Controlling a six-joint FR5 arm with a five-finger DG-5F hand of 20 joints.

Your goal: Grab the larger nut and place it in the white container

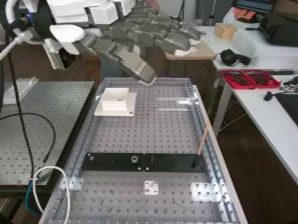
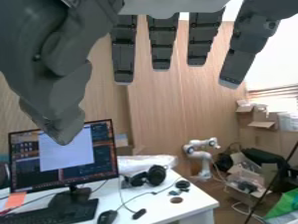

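One hand [image 1: 128, 61] hangs open, one white container [image 1: 116, 104] stands, and one bar [image 1: 169, 163] holds one smaller nut [image 1: 91, 158] and one larger nut

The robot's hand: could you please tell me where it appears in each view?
High view: the hand is at the upper middle.
Wrist view: its fingers hang from the top edge.
Shared landmark: black headphones on a white desk, probably the same pair in both.
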